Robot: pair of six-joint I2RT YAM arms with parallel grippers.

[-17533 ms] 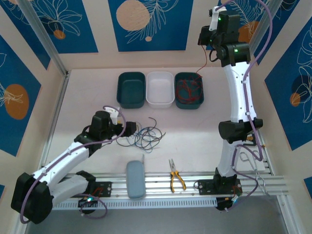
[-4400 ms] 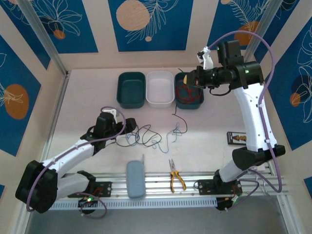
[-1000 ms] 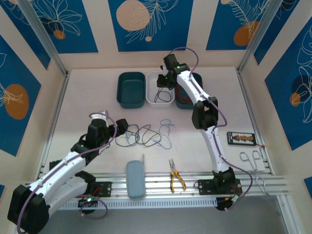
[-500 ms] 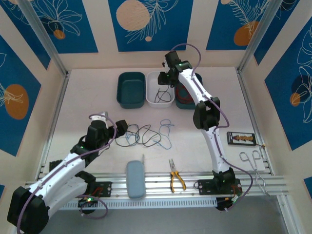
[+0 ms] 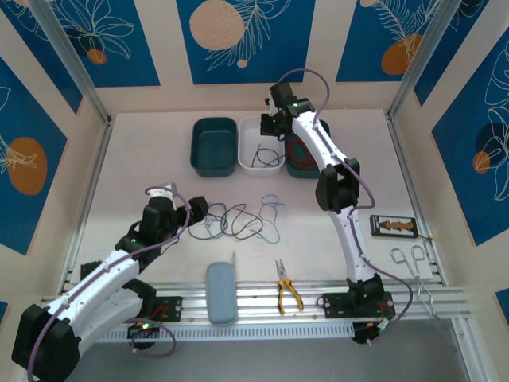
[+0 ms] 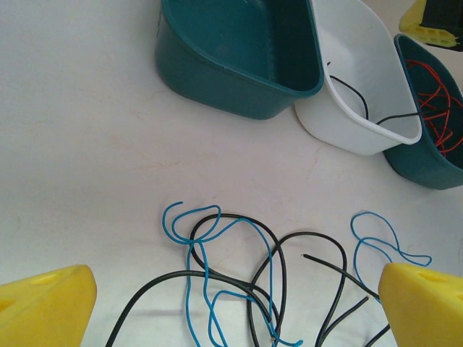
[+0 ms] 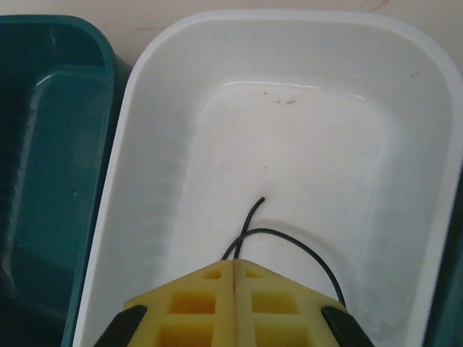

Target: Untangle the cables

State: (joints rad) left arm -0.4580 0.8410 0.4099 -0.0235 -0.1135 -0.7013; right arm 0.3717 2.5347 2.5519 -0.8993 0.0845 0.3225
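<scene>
Cables (image 5: 237,220) on pale tabletop (image 5: 143,159), blue-panelled walls (image 5: 246,40); left claw (image 6: 231,307) agape, right claw (image 7: 235,269) closed

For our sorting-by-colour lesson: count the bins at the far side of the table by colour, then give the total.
Teal bins: 2
White bin: 1
Total: 3

The right gripper (image 5: 273,129), earlier at the upper right of the frame, now hangs over the white tray (image 5: 243,151) at upper centre, jaws pressed together. A black wire (image 5: 259,158) lies in that tray, empty before. The tangle (image 5: 238,221) at centre is looser.
</scene>
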